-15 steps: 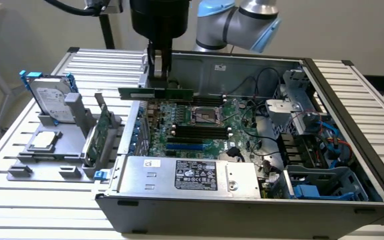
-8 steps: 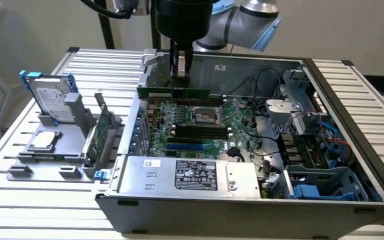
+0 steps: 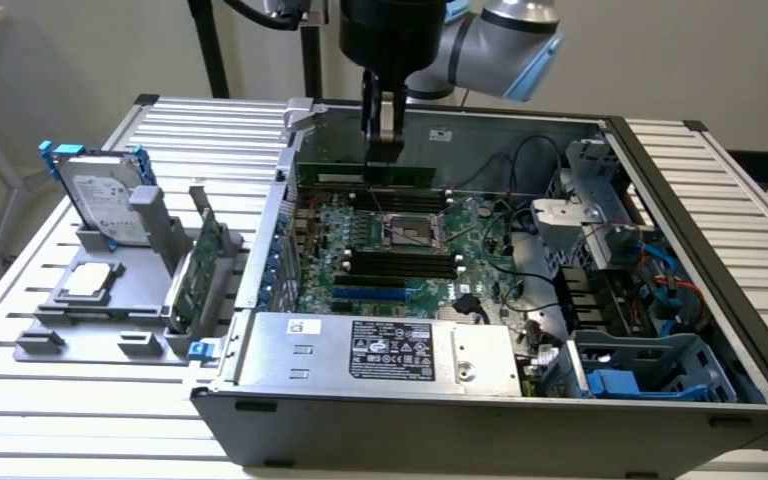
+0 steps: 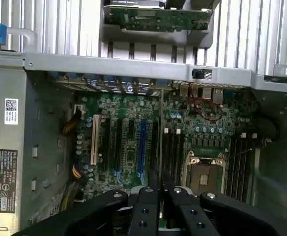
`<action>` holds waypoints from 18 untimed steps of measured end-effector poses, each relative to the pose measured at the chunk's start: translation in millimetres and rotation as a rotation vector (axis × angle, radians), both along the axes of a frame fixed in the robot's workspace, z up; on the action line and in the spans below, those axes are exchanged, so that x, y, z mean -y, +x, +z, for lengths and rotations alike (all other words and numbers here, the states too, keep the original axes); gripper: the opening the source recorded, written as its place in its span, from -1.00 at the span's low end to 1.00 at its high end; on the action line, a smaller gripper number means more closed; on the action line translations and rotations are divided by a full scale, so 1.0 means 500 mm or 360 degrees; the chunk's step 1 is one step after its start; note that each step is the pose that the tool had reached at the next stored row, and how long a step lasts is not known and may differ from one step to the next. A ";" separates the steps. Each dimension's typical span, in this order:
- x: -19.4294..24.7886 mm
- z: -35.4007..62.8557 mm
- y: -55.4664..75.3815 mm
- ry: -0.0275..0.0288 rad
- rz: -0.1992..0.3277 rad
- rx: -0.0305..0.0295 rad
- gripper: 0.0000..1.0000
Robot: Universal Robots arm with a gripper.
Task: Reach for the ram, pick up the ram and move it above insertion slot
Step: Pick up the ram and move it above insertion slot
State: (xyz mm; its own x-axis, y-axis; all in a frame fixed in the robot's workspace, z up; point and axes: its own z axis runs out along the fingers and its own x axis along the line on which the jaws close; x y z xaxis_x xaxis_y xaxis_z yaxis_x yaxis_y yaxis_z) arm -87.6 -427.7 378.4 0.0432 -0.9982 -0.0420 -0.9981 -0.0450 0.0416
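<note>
One gripper [image 3: 383, 158] clamped on the ram [image 3: 364, 177], held edge-down above the motherboard [image 3: 398, 250] inside the open computer case [image 3: 704, 250]; expansion card [image 3: 195, 270] and hard drive [image 3: 101, 205] stood outside

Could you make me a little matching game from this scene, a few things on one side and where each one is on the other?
Things:
1. ram
2. hard drive
3. expansion card
4. power supply

Places:
A. upright in the grey holder outside the case
B. held in the gripper over the motherboard
C. inside the case, front edge
D. back of the grey holder, blue tabs

Pairs: 1-B, 2-D, 3-A, 4-C
</note>
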 end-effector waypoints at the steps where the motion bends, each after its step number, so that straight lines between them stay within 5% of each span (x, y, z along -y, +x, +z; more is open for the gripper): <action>1: -0.0060 -0.001 0.003 0.00000 0.0000 -0.00001 -0.73; 4: -0.0229 -0.003 0.015 0.00000 0.0000 0.00000 -0.73; 7: -0.0304 -0.005 0.035 0.00001 0.0000 0.00000 -0.73; 12: -0.0297 -0.005 0.074 0.00001 0.0000 -0.00003 -0.73; 18: -0.0261 -0.005 0.084 0.00016 -0.0004 -0.00028 -0.73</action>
